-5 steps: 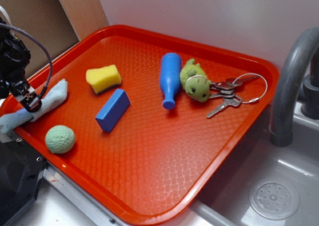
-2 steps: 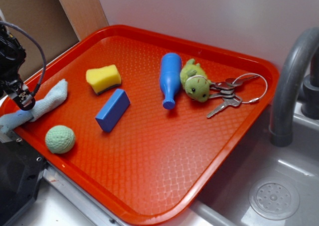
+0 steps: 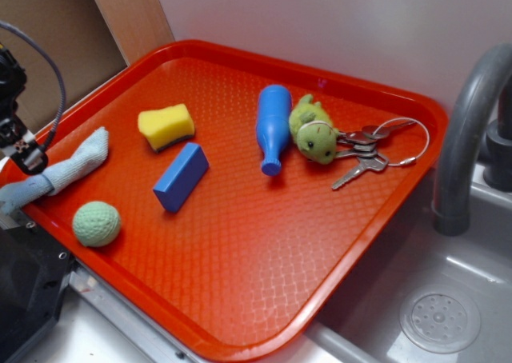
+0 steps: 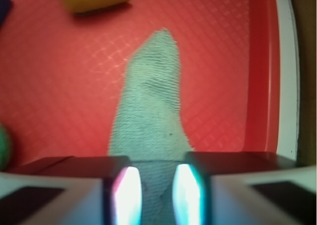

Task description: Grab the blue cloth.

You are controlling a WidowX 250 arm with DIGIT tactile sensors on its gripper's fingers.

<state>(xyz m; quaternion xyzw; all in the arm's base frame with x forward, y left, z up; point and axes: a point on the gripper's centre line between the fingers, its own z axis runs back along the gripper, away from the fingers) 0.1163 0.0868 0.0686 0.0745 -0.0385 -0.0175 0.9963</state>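
Note:
The blue cloth (image 3: 80, 161) lies as a long pale strip along the left rim of the red tray (image 3: 280, 243), one end hanging over the edge. My gripper (image 3: 28, 165) sits at the far left over the cloth's lower part. In the wrist view the cloth (image 4: 148, 111) runs from the tray (image 4: 59, 86) back between my two fingers; the gripper (image 4: 157, 193) is partly open.
On the tray are a yellow sponge (image 3: 166, 125), a deep-blue block (image 3: 181, 176), a green knitted ball (image 3: 96, 223), a blue bottle (image 3: 273, 127), a green plush (image 3: 312, 131) and keys (image 3: 364, 159). A faucet (image 3: 468, 139) and sink (image 3: 448, 315) stand right.
My gripper has moved left and slightly up along the tray's left edge. The cloth looks much the same as before.

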